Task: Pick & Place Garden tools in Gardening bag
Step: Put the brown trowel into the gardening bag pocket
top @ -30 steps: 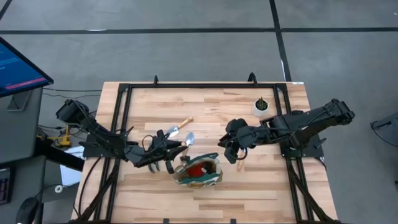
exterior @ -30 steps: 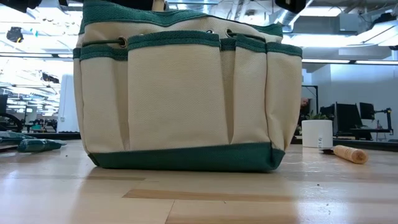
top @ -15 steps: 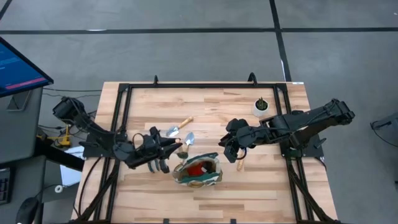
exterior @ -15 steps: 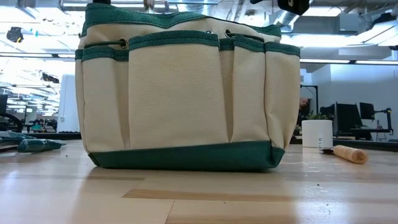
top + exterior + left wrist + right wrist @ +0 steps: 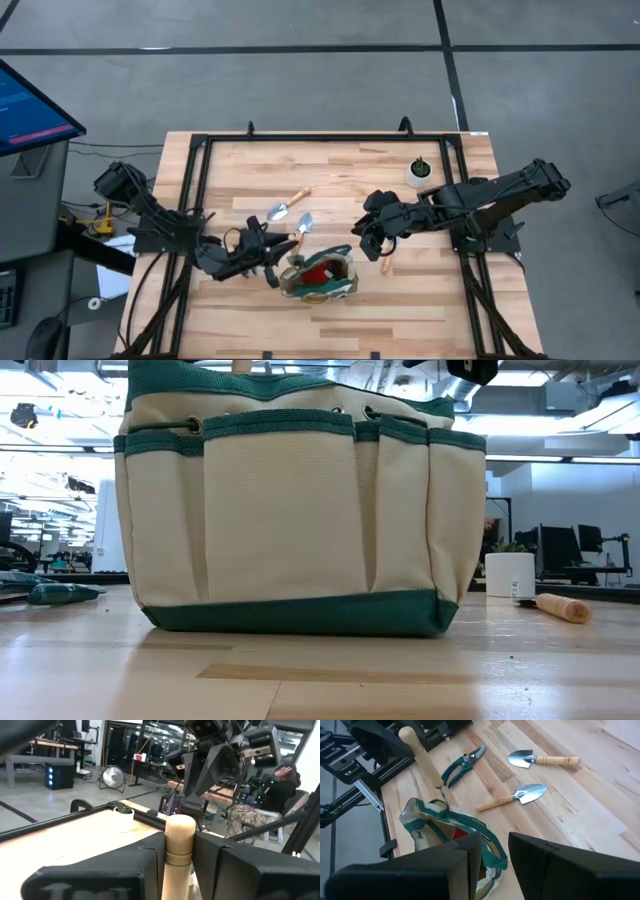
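Midway through loading: left gripper (image 5: 179, 857) clamped on a wooden-handled tool (image 5: 179, 840), held upright at the bag's (image 5: 318, 277) left rim. Next: centring over the red inside, lowering, then letting go (blade end hidden). Right gripper (image 5: 494, 851) waiting just right of the bag; fingers slightly parted, holding nothing. Two trowels (image 5: 512, 797), shears (image 5: 462, 765) lying on the table (image 5: 400, 305).

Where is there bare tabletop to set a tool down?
Free: the strip in front of the olive-and-tan fabric bag, and the far left corner, away from the small white pot. Crowded: between the left gripper and two silver wooden-handled trowels.
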`<state>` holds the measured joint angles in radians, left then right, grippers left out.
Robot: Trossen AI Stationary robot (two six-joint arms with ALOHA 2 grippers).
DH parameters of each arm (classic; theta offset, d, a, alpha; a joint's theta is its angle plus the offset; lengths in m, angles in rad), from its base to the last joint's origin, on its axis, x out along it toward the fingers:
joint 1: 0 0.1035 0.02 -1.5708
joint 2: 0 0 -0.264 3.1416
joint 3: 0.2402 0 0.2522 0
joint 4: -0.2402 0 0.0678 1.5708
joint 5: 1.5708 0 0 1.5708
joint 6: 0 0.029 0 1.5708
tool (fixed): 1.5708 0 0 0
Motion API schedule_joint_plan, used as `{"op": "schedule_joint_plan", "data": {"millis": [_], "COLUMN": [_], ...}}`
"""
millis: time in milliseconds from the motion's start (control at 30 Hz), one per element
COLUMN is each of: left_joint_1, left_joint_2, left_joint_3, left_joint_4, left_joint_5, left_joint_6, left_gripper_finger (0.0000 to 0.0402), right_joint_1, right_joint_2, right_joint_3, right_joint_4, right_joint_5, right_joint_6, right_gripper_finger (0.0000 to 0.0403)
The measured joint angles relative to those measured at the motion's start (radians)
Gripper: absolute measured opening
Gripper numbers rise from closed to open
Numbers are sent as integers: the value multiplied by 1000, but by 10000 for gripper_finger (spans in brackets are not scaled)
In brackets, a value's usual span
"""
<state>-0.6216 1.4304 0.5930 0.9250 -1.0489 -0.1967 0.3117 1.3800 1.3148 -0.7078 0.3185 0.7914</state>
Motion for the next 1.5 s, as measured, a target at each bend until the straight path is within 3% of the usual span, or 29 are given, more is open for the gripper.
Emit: {"op": "schedule_joint_plan", "data": {"millis": [133, 300, 467, 933, 1200, 1500], "left_joint_1": [0, 38, 40, 53, 72, 71], "left_joint_2": [-1, -11, -15, 10, 75, 154], "left_joint_3": [0, 0, 0, 0, 24, 102], "left_joint_4": [29, 34, 45, 72, 107, 107], "left_joint_5": [11, 153, 183, 46, 42, 43], "left_joint_6": [-2, -33, -19, -18, -75, -2], "left_gripper_finger": [51, 51, 51, 51, 51, 51], "right_joint_1": [-15, -42, -47, -46, -45, -44], "right_joint_2": [0, 0, 0, 0, 0, 0], "right_joint_3": [0, 0, 0, 0, 0, 0], "right_joint_4": [-4, -22, -36, -44, -44, -44], "right_joint_5": [4, 15, 15, 23, 23, 23], "right_joint_6": [3, 65, 101, 40, 20, 9], "right_gripper_finger": [91, 91, 91, 91, 91, 91]}}
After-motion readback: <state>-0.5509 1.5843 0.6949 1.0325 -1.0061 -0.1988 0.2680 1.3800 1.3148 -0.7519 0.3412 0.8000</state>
